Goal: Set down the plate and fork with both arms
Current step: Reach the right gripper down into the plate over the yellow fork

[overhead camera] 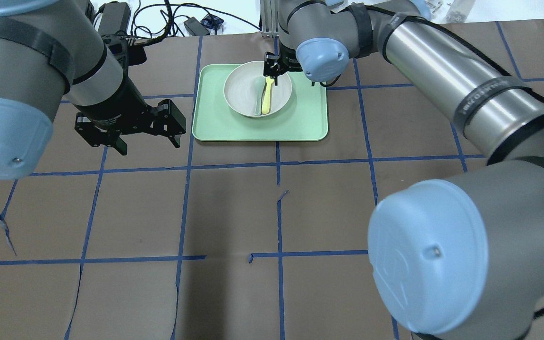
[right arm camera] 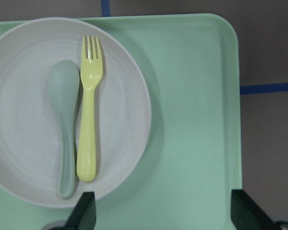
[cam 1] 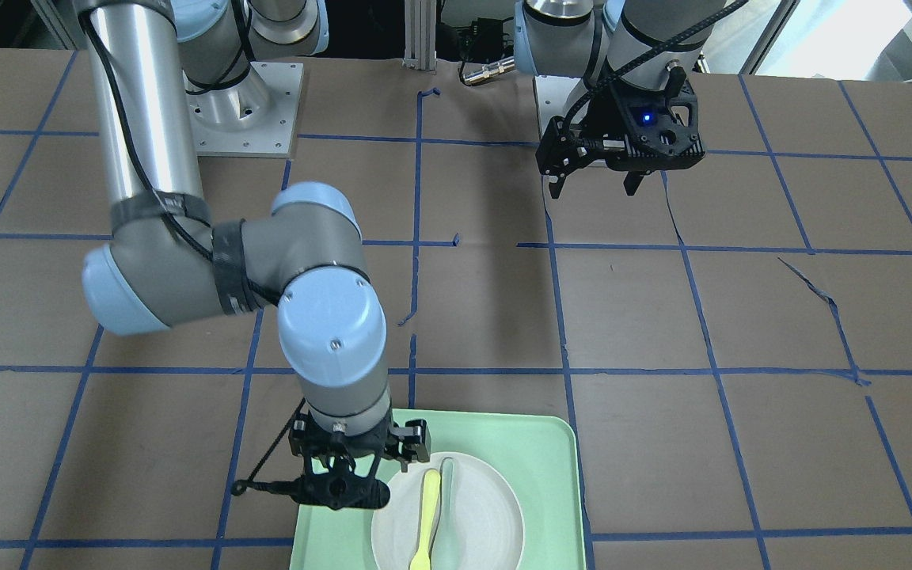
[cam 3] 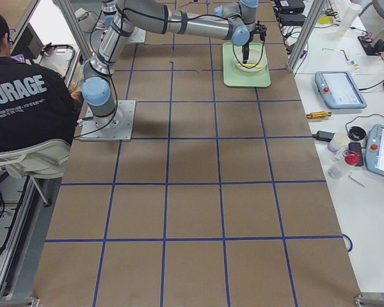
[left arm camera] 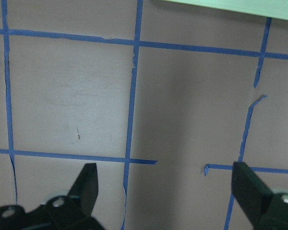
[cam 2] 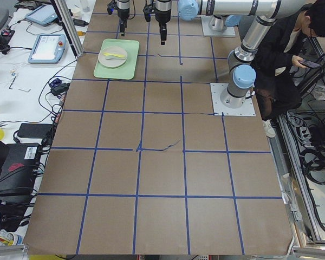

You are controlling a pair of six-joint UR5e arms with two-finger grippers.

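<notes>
The off-white plate (right arm camera: pixel 120 110) lies on the mint-green tray (right arm camera: pixel 192 120). The yellow fork (right arm camera: pixel 89 124) lies in the plate beside a pale grey-green spoon (right arm camera: pixel 65 129). My right gripper (right arm camera: pixel 163 211) is open and empty, hanging above the tray near the fork's handle end. In the front view the right gripper (cam 1: pixel 341 487) is next to the plate (cam 1: pixel 492 507) and fork (cam 1: pixel 428 514). My left gripper (overhead camera: pixel 148 142) is open and empty above bare table, left of the tray (overhead camera: pixel 300 118). It also shows in the left wrist view (left arm camera: pixel 165 187).
The table is brown paper with a blue tape grid (cam 1: pixel 551 245). The tray sits near the table's far edge in the overhead view. A seated person (cam 2: pixel 292 49) is beside the robot bases. Tablets and cables lie on a side bench (cam 3: pixel 339 89).
</notes>
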